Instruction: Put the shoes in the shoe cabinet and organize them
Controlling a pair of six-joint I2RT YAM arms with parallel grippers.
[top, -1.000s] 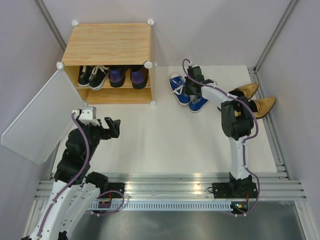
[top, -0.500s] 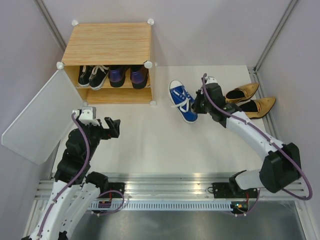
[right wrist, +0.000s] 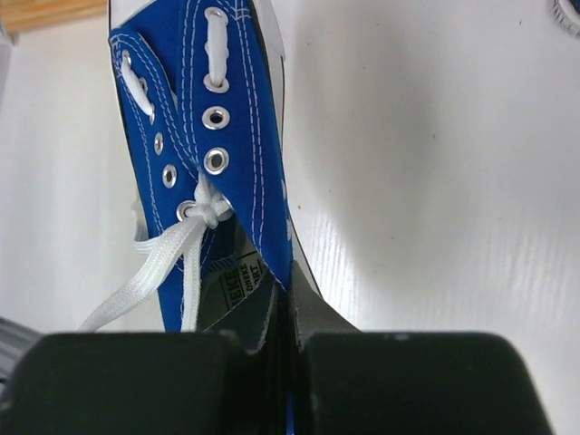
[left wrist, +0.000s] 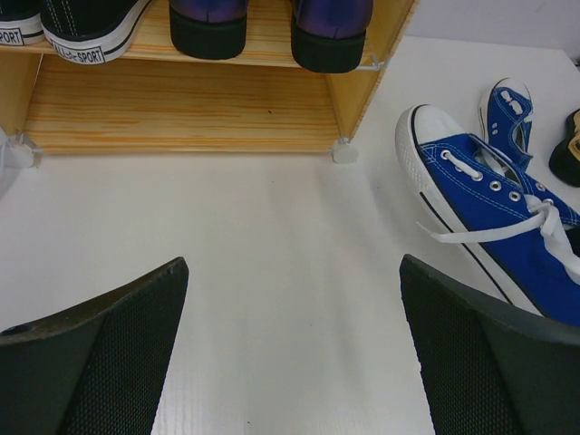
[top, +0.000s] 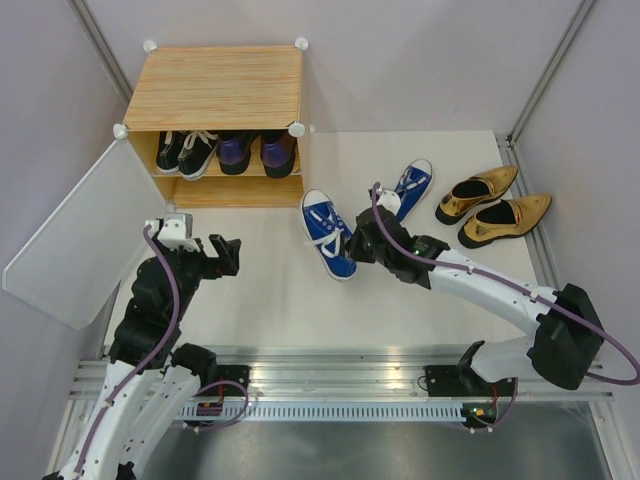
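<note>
The boxy light wood-grain shoe cabinet [top: 220,85] stands at the bench's [top: 280,290] far left, and its pale white door panel [top: 75,240] is swung wide open to the left. On its upper shelf a pair of black sneakers with white laces [top: 185,152] sits on the left and a pair of purple high heels [top: 255,152] on the right. A blue canvas sneaker [top: 328,235] with white laces and toe cap is held up in the air just off the cabinet's right front corner, its heel collar pinched in the right pincer [top: 355,243]. Its blue mate [top: 412,187] lies near it to the right. The shiny gold pointed heels [top: 495,205] sit side by side at far right.
</note>
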